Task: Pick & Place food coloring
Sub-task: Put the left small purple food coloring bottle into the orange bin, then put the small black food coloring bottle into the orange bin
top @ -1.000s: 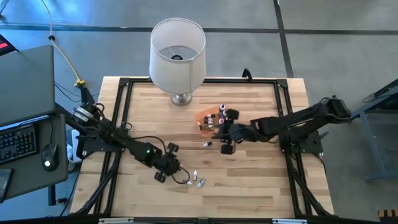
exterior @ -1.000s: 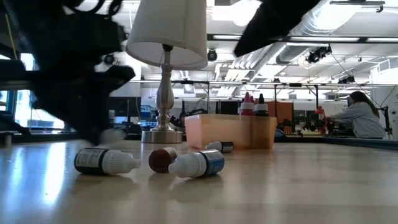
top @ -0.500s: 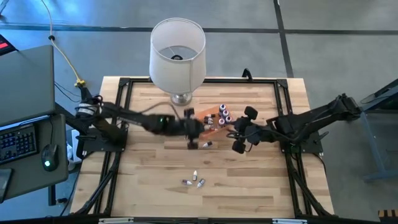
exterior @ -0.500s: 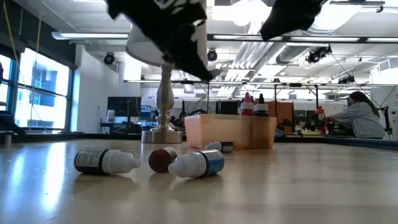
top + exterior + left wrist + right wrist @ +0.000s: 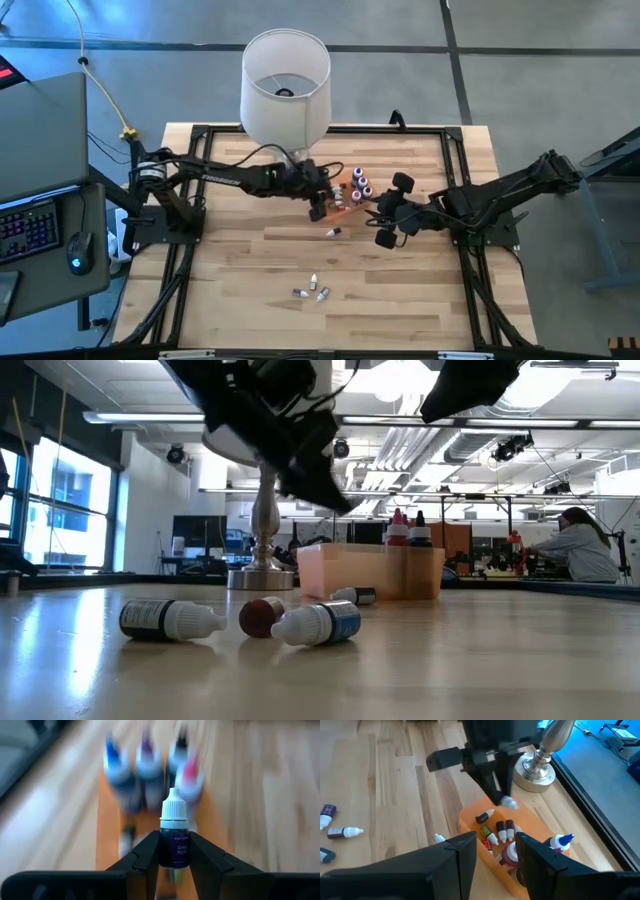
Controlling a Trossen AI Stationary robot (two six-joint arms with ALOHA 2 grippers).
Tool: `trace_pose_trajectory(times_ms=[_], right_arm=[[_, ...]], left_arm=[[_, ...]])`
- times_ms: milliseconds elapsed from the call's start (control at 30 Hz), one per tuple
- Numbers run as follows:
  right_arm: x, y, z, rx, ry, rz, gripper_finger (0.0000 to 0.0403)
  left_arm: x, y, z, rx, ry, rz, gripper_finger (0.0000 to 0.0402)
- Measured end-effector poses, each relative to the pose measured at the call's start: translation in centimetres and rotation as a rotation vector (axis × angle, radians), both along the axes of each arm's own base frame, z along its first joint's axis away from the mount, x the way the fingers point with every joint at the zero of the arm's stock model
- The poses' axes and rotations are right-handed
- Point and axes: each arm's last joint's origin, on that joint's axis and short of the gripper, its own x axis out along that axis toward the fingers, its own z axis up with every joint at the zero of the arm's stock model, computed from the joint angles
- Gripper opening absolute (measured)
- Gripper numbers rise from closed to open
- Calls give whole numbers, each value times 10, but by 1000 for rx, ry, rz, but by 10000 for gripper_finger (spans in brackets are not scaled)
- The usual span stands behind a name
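Note:
My left gripper (image 5: 318,205) hangs over the orange tray (image 5: 333,196), shut on one food coloring bottle (image 5: 174,837) with a dark body and a white cap. Several capped bottles stand in the tray (image 5: 358,183), and more lie inside it (image 5: 497,831). One bottle lies on its side just in front of the tray (image 5: 333,232). Three lie on their sides near the table's front (image 5: 312,290). My right gripper (image 5: 390,212) waits open just right of the tray, with nothing between its fingers (image 5: 465,852). My left gripper pinches the bottle's dark body (image 5: 174,854) between its two fingers. The fingers come from the table's left, slanting down, and lie along the bottle. The white cap (image 5: 174,810) sticks out past the fingertips toward the tray. The bottle is lifted clear.
A big white lamp (image 5: 286,85) stands at the table's far edge; its metal base (image 5: 292,157) is close to the tray and my left arm. A black frame (image 5: 200,135) runs round the tabletop. The near half of the table holds only the three loose bottles (image 5: 262,617).
My left gripper has risen from beside the three bottles near the front edge. It swung toward the far right, rolling its wrist, and now hangs over the orange tray. My right gripper has drawn back a little toward the right edge. The bottles on the table lie as before.

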Motion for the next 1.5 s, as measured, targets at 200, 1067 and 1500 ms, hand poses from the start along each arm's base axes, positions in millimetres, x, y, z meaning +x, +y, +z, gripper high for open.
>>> trace_pose_trajectory(times_ms=[200,1067,1500], right_arm=[[0,0,0,2,-2,-1,130],[41,10,-52,-90,214,144,130],[100,-13,-117,-29,239,400,130]], left_arm=[[9,1,-22,15,44,6,130],[-87,-19,95,-223,-58,-70,166],[-132,-53,114,-61,6,40,166]])
